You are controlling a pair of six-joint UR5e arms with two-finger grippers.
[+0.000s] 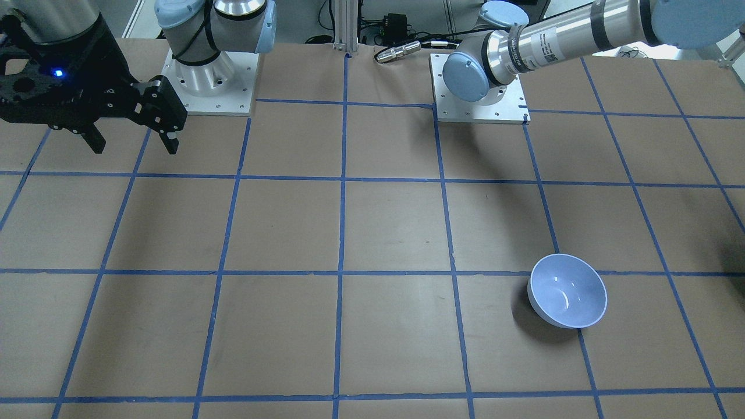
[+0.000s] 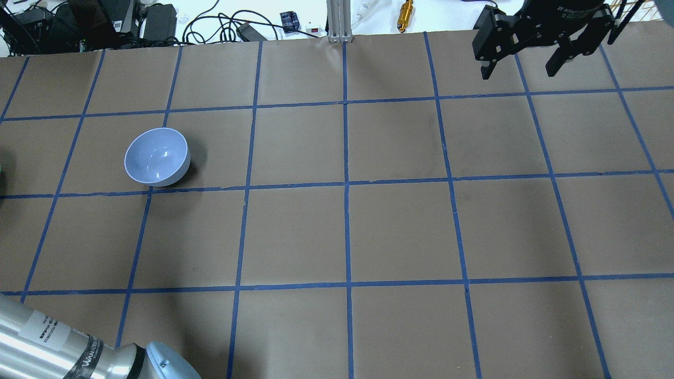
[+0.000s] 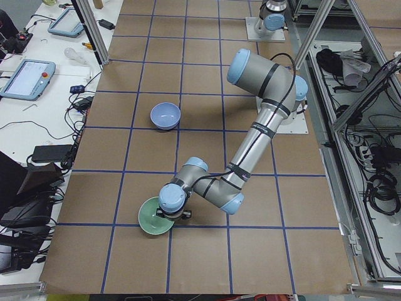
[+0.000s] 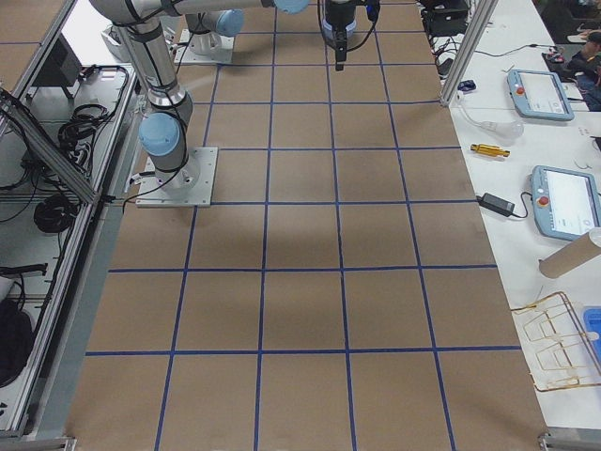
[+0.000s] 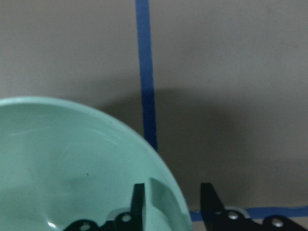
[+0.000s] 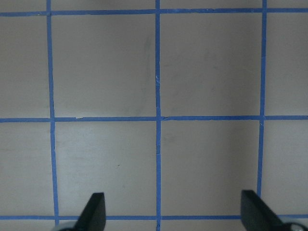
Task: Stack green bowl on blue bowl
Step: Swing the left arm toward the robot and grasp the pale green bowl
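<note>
The mint-green bowl sits on the table's near-left end; it fills the lower left of the left wrist view. My left gripper straddles its rim, one finger inside and one outside, closed in on the wall. The periwinkle-blue bowl stands upright and empty about two grid squares further along the table; it also shows in the front-facing view. My right gripper hangs open and empty over the far right of the table, well away from both bowls.
Brown paper with a blue tape grid covers the table. The two arm bases stand on plates at the robot's edge. Cables, a brass part and teach pendants lie off the far edge.
</note>
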